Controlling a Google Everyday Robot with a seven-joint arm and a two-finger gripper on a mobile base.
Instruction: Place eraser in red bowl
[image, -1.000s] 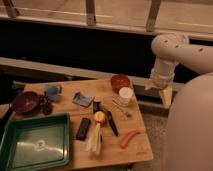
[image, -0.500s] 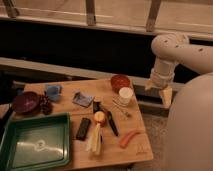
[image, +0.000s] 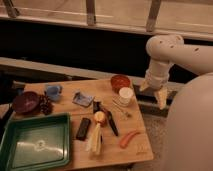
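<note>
While red bowl (image: 120, 81) sits empty-looking at upper right of wooden table (image: 112, 156), touching white cup (image: 125, 95), eraser (image: 83, 128) lies lower centre, just right of green tray (image: 30, 131). Gripper (image: 154, 92) hangs right of bowl, past table edge, fingers spread, empty. Dark wall behind.

The flat black eraser (image: 83, 128) lies well left of the pincer (image: 153, 92), which hangs off the bench's (image: 117, 155) right side; the small red bowl (image: 120, 82) stands upright just left of it.
</note>
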